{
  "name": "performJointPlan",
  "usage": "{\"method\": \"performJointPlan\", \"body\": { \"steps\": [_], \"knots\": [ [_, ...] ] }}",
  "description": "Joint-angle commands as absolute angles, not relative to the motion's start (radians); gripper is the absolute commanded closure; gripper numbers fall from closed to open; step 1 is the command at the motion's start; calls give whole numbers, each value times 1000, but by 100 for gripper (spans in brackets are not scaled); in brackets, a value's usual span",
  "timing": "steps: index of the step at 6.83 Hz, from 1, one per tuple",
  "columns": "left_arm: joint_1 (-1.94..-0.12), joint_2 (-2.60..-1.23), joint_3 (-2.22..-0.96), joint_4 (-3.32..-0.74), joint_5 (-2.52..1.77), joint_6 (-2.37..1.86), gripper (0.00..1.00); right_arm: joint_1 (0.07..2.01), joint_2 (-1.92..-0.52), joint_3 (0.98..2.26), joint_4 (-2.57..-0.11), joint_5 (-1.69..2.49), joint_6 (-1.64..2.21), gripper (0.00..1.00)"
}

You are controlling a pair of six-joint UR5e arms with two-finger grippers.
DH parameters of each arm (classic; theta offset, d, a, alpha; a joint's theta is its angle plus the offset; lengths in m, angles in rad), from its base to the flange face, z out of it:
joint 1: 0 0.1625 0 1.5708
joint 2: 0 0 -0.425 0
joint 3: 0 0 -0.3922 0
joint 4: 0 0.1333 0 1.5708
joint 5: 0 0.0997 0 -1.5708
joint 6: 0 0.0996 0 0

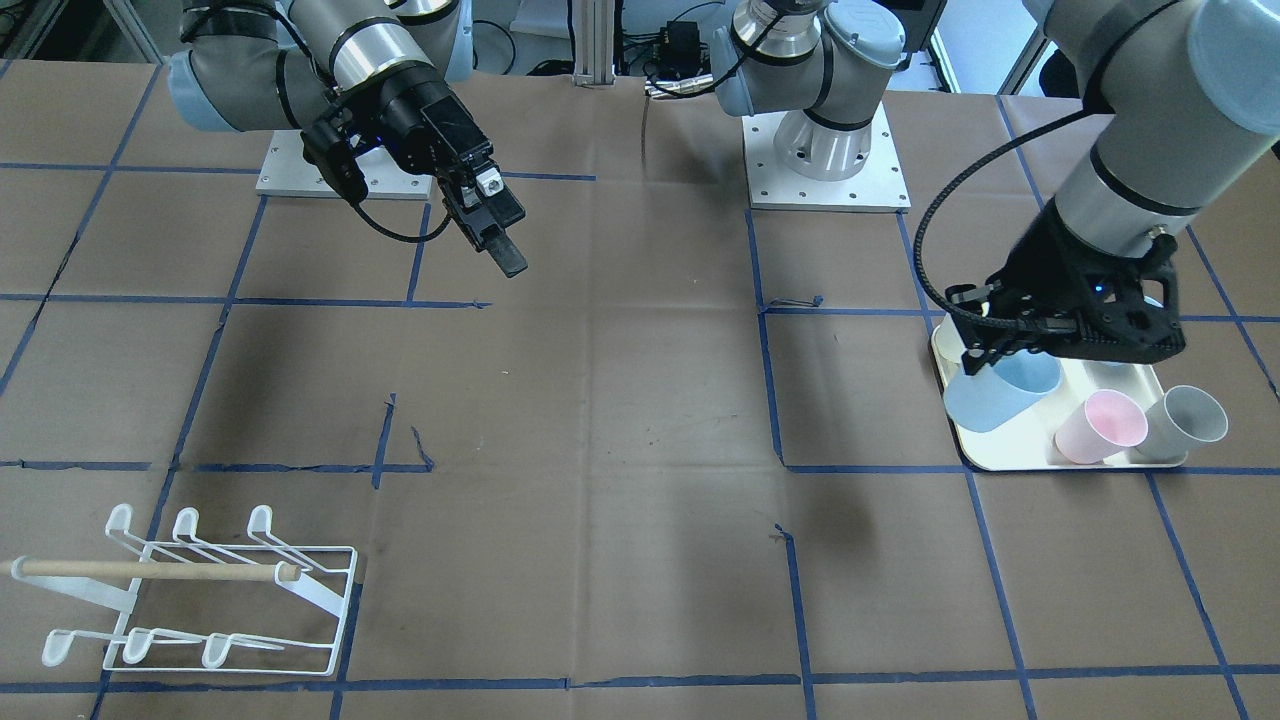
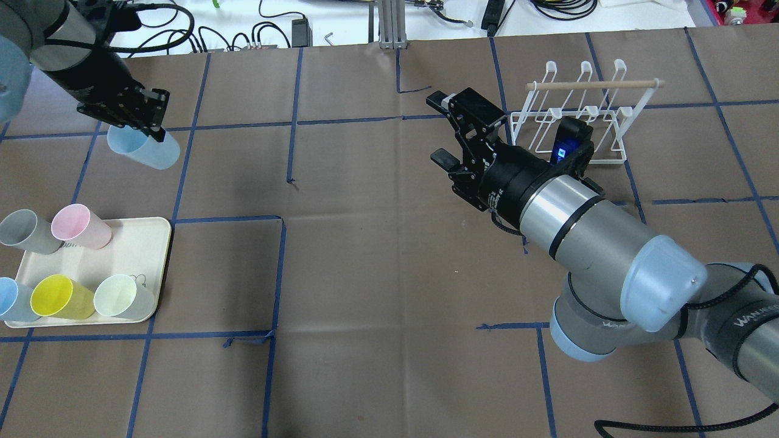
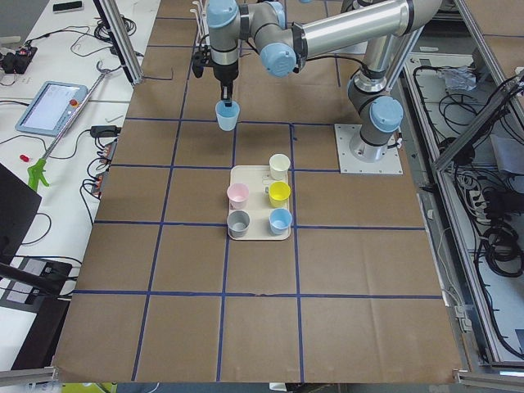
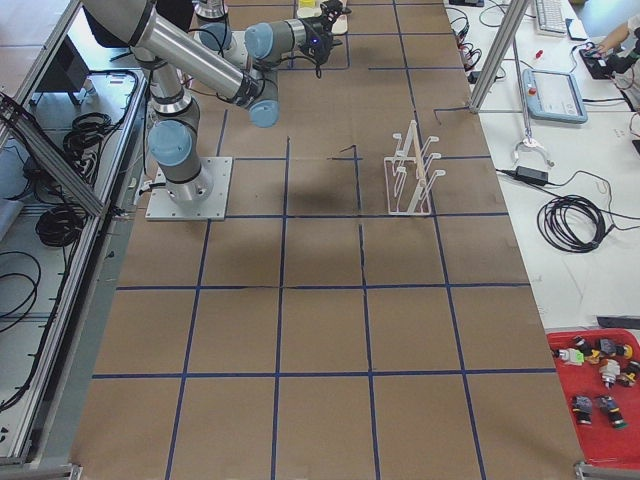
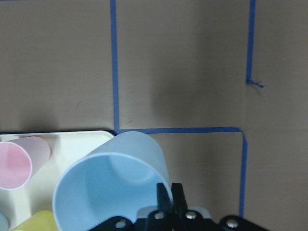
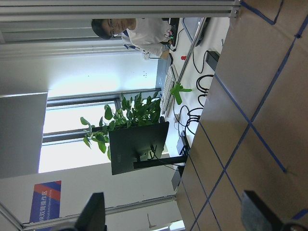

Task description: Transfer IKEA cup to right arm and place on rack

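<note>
A light blue IKEA cup (image 2: 144, 150) hangs tilted in the air past the tray's far side, its rim pinched by my left gripper (image 2: 152, 131), which is shut on it. The left wrist view shows the cup (image 5: 110, 187) from above with its mouth open toward the camera and the gripper (image 5: 169, 196) clamped on its wall. The right arm's gripper (image 2: 439, 129) hovers open and empty over the table's middle, pointing toward the left arm. The white wire rack (image 2: 572, 115) with its wooden dowel stands behind the right arm; it also shows in the front-facing view as the rack (image 1: 200, 600).
A cream tray (image 2: 137, 243) at the left holds grey (image 2: 24, 230), pink (image 2: 78, 225), blue, yellow (image 2: 59, 297) and pale green (image 2: 122, 296) cups. A person (image 6: 139, 33) sits beyond the table's far side. Brown paper with blue tape lines covers the table.
</note>
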State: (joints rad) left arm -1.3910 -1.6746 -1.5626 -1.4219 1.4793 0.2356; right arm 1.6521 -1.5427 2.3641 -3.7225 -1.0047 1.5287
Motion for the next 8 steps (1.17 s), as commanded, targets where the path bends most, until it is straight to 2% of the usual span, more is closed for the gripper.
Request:
{"method": "performJointPlan", "body": {
  "steps": [1, 3, 4, 6, 8],
  "knots": [
    [-1456, -1654, -1581, -1364, 1229, 175, 100, 1652, -1523, 2381, -3777, -1020, 1545, 0],
    [-1529, -1660, -1603, -1115, 1078, 176, 100, 1652, -1525, 2376, -3767, -1020, 1548, 0],
    [-1564, -1660, -1655, -906, 1050, 167, 100, 1652, -1522, 2378, -3763, -1020, 1612, 0],
    [-1580, -1646, -1825, -482, 910, 152, 100, 1652, -1525, 2378, -3742, -1012, 1785, 0],
    [-1585, -1654, -2024, -77, 814, 138, 99, 1654, -1522, 2379, -3740, -1012, 1787, 0]
  ]
}}
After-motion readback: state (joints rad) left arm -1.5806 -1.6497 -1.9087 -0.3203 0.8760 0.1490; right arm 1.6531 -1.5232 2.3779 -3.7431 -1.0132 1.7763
